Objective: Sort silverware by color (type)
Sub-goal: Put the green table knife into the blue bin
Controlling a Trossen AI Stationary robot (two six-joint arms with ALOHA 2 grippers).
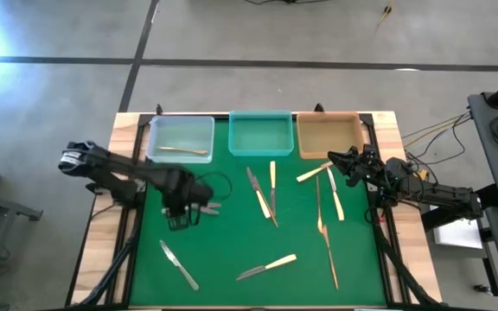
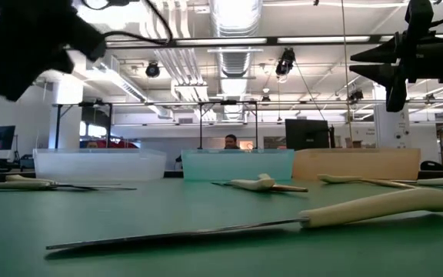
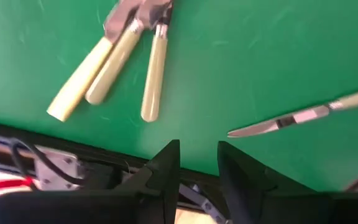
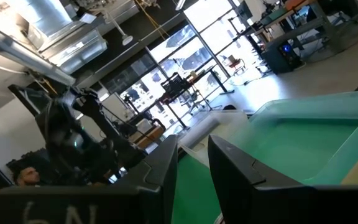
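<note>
Left gripper (image 1: pixel 182 218) low over green desk (image 1: pixel 223 259) left part, jaws narrow gap, empty. Clear bin (image 1: pixel 180 138) holds one gold utensil (image 1: pixel 185 151). Silverware (image 1: pixel 271 266) scattered mid-desk. Right gripper (image 1: pixel 335 161) raised beside amber bin (image 1: pixel 328 135), jaws narrow, empty.

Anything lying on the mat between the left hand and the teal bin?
In the high view, only bare green mat lies between the left hand and the teal bin; the nearest knife sits right by the hand.

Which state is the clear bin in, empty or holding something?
Holding something: in the high view the clear bin has one gold utensil lying on its floor. Other silverware lies out on the green mat.
</note>
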